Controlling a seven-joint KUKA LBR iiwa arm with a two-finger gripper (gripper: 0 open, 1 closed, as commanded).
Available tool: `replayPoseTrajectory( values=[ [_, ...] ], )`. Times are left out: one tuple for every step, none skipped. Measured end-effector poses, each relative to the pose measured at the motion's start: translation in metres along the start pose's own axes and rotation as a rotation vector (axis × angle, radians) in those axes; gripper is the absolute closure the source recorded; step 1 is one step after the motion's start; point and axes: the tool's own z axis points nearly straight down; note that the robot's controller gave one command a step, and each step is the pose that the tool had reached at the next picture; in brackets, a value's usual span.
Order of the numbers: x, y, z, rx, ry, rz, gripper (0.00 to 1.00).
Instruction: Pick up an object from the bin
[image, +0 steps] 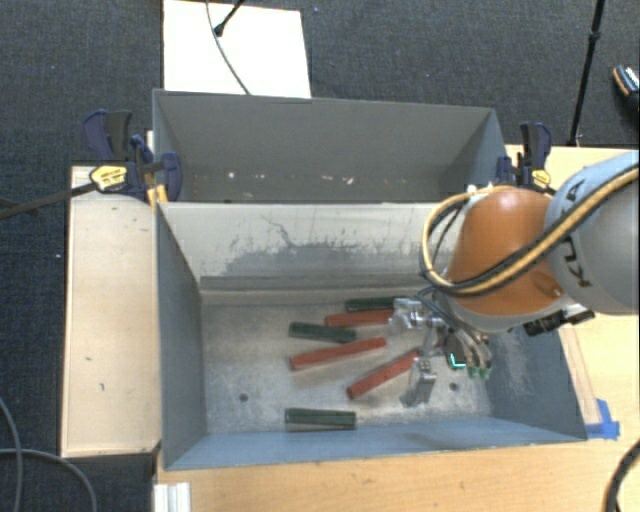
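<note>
My gripper (424, 385) hangs low over the right part of the bin floor, its metal fingers pointing down beside the right end of a red-brown bar (382, 377) that lies slanted. The bar's right end shows between the fingers. Left of it another red-brown bar (337, 353) lies nearly level, with a dark green bar (321, 330) just above it. A third red-brown bar (357, 318) and a dark green bar (369, 304) lie further back, close to my wrist.
One dark green bar (319, 419) lies alone near the bin's front wall. The arm with its orange cover and cables fills the bin's right side. The far left of the floor holds nothing but specks.
</note>
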Motion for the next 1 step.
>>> replayPoseTrajectory(
  values=[
    [-0.0481,-0.0098,0.0668,0.001,-0.008,-0.033,0.00]
  ],
)
